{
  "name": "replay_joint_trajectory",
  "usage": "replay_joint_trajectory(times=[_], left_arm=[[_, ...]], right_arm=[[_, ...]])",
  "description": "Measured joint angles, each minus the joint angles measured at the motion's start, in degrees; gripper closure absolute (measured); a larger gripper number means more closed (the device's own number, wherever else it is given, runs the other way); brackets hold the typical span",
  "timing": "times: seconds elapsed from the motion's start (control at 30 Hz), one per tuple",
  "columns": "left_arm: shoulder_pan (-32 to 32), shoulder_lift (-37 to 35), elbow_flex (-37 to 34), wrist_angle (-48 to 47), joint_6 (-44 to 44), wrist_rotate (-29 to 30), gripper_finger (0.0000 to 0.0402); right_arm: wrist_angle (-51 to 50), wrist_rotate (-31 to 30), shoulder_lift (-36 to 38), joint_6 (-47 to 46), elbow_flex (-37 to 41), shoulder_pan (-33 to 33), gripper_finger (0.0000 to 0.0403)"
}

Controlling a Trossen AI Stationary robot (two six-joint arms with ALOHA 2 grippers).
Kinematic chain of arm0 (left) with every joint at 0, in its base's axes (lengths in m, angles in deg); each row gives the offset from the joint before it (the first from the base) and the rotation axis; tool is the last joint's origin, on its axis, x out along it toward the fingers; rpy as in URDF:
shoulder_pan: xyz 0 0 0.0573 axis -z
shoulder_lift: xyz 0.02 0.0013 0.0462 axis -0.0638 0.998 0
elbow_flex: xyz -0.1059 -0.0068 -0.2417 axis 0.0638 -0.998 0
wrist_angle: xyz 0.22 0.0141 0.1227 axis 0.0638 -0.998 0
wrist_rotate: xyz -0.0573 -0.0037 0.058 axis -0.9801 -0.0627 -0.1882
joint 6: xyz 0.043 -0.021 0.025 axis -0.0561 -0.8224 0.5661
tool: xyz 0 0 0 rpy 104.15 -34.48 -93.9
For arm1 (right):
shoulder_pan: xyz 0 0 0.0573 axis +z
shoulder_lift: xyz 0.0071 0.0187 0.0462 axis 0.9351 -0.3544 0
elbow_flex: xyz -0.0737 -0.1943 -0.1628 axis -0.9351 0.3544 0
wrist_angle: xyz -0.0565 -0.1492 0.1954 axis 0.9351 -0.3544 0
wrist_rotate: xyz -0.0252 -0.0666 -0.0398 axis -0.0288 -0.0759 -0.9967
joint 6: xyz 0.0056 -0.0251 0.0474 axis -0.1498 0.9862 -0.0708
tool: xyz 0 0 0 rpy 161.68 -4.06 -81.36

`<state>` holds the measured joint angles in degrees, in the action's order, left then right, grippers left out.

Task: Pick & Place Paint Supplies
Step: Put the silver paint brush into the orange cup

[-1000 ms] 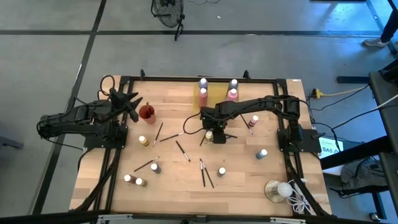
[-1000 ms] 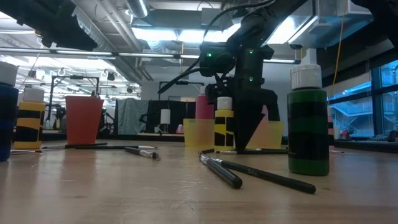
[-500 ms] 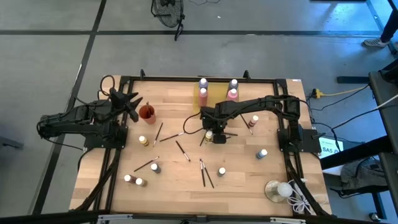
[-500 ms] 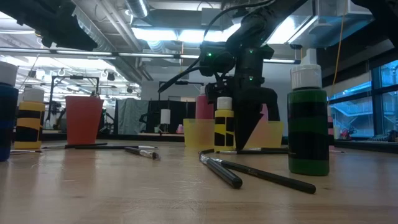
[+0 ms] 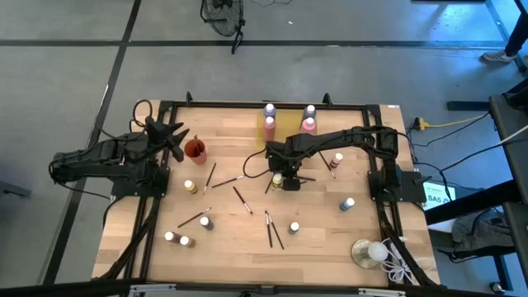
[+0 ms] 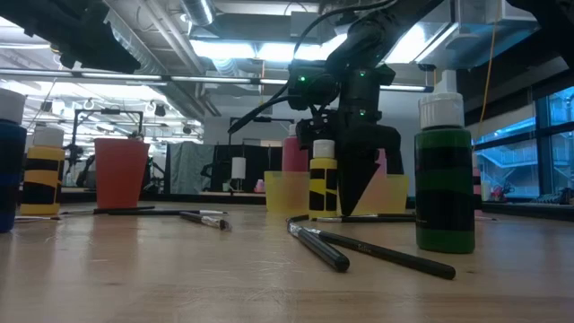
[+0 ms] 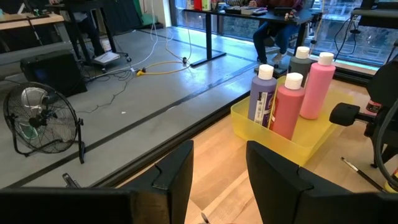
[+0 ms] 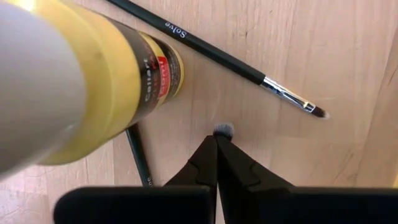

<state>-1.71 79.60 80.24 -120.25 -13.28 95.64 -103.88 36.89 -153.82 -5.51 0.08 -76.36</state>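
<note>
Yellow bottle (image 8: pixel 93 81) with a white cap stands on the wooden counter (image 5: pixel 231 239) near its centre, and your right pincer (image 8: pixel 216 163) is down on the counter just beside it. The fingers are pressed fully together, tips meeting at a small pale brush tip (image 8: pixel 223 130); whether they have pinched that brush or merely touch it, you cannot tell from here. A thin dark paintbrush (image 8: pixel 211 55) lies on the far side of the bottle, untouched.

Remaining supplies are scattered: small capped bottles and paintbrushes across the near half of the counter, a green bottle (image 6: pixel 443 175) close to the low camera. The yellow tray (image 7: pixel 283 134) at the far edge already holds a purple bottle (image 7: pixel 262 96), two pink bottles and a grey one, so it reads as the drop-off; a red cup (image 5: pixel 195 150) stands near the left arm.

Your left pincer (image 7: pixel 217 171) waits raised at the counter's left edge, fingers partly apart, holding nothing, aimed toward the tray.

Judgement: the low, vertical approach suits a flat-lying brush; check the pinch before lifting.
</note>
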Motion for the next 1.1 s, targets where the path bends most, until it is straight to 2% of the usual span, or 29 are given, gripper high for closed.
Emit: replay_joint_trajectory(times=[0.57,1.1], left_arm=[[0.01,0.00,0.00,0.00,0.02,0.00,0.0258],[0.01,0.00,0.00,0.00,0.00,0.00,0.0258]], right_arm=[[-0.17,0.81,0.00,0.44,0.02,-0.02,0.0383],[-0.33,1.20,0.00,-0.02,0.02,-0.02,0.0313]])
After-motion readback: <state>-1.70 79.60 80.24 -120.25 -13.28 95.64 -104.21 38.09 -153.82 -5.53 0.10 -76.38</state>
